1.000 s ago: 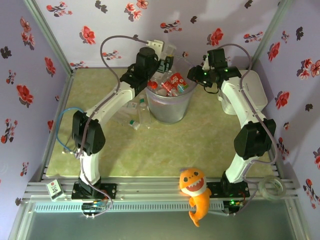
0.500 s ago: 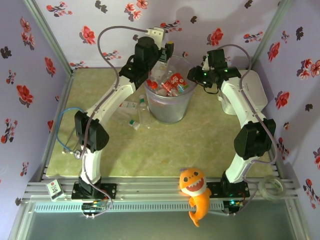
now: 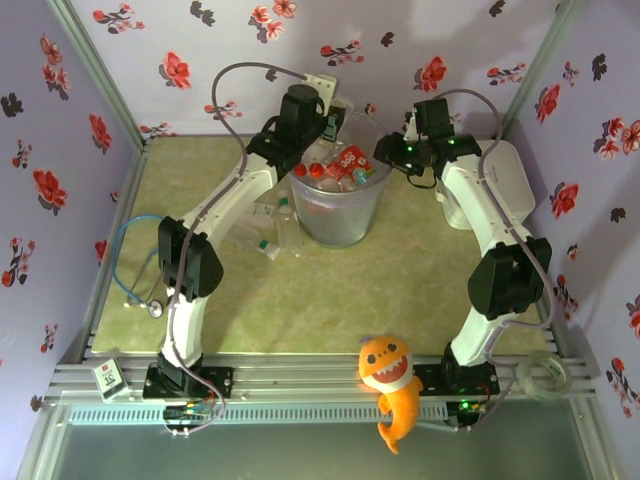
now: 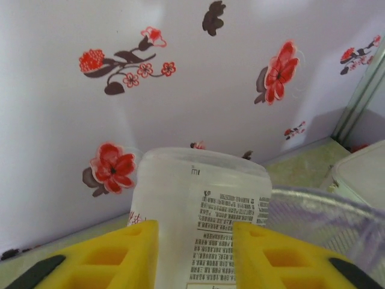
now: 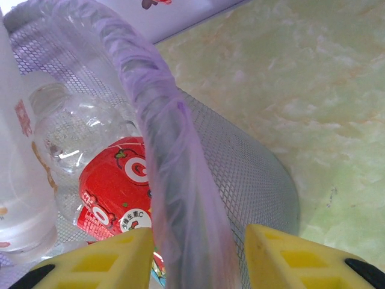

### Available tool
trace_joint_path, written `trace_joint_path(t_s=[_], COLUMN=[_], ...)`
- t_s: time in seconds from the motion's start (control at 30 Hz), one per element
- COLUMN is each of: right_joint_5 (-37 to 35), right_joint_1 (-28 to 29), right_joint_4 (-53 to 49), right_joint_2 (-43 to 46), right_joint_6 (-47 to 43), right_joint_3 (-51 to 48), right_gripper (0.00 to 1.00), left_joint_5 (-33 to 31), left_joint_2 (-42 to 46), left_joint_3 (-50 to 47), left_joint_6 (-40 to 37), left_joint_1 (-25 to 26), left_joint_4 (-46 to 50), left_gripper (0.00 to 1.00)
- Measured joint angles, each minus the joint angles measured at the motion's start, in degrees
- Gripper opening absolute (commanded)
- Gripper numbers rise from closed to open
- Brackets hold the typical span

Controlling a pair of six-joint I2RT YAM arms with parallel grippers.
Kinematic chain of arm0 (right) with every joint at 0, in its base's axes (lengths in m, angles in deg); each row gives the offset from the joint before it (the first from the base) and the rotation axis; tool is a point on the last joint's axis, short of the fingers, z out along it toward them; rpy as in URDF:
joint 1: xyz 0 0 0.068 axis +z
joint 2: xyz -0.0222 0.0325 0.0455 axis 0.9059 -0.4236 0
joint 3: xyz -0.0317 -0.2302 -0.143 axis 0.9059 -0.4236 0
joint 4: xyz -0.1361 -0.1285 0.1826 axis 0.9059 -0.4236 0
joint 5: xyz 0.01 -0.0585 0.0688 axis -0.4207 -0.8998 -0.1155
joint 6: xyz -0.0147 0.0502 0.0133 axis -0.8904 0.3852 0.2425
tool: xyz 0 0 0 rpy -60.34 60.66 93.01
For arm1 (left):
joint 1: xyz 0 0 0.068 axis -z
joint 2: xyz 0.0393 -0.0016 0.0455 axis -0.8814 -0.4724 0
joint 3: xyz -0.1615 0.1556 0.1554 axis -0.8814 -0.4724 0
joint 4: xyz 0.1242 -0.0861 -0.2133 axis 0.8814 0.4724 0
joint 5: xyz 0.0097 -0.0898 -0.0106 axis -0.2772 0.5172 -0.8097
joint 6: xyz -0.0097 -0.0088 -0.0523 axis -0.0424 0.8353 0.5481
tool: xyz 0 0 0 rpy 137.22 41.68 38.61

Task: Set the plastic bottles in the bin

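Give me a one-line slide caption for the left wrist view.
Left hand gripping a clear labelled bottle beside the bin rim, floral wall behind.

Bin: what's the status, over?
Left hand grips a bottle over far side of bin. Right hand pinches bin rim. Loose bottles lie beside it.

The top camera is looking down from high, taking in the whole table (image 3: 400,290). The left wrist camera is facing the flowered wall (image 4: 72,108) past a close bottle (image 4: 198,198). The right wrist camera is hugging the bin (image 5: 162,120) rim; all views are sharing it.
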Motion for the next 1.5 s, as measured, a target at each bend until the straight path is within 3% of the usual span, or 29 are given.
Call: trace_joint_path(t_s=[0.37, 0.57, 0.73, 0.9, 1.0, 1.13, 1.27, 1.4, 1.5], right_joint_5=[0.0, 0.0, 0.0, 0.0, 0.0, 0.3, 0.5, 0.7, 0.8], right_joint_1=[0.0, 0.0, 0.0, 0.0, 0.0, 0.1, 0.2, 0.2, 0.2], right_joint_4=[0.0, 0.0, 0.0, 0.0, 0.0, 0.0, 0.0, 0.0, 0.0], right_joint_2=[0.0, 0.0, 0.0, 0.0, 0.0, 0.0, 0.0, 0.0, 0.0], right_joint_6=[0.0, 0.0, 0.0, 0.0, 0.0, 0.0, 0.0, 0.0, 0.0], right_joint_3=[0.0, 0.0, 0.0, 0.0, 0.0, 0.0, 0.0, 0.0, 0.0], right_gripper=[0.44, 0.44, 0.44, 0.44, 0.45, 0.45, 0.45, 0.46, 0.47], left_joint_5=[6.1, 11.6, 13.4, 14.3, 14.3, 14.3, 15.1, 15.7, 16.1], left_joint_2=[7.4, 8.2, 7.3, 2.0, -1.5, -2.3, -1.5, 1.9, 4.2], left_joint_3=[-11.4, -12.3, -9.9, -1.0, 3.4, 4.2, 1.9, -4.1, -7.2], left_joint_6=[-3.2, -1.4, 2.7, 5.4, 6.7, 7.5, 7.3, 7.2, 7.5], left_joint_1=[-0.7, -1.9, -2.6, -2.7, -2.7, -2.8, -3.1, -3.5, -3.7], left_joint_4=[-0.8, -1.4, -0.7, -0.4, 0.6, 0.5, -0.6, -2.1, -2.4], left_gripper=[0.31, 0.55, 0.60, 0.60, 0.52, 0.43, 0.41, 0.54, 0.59])
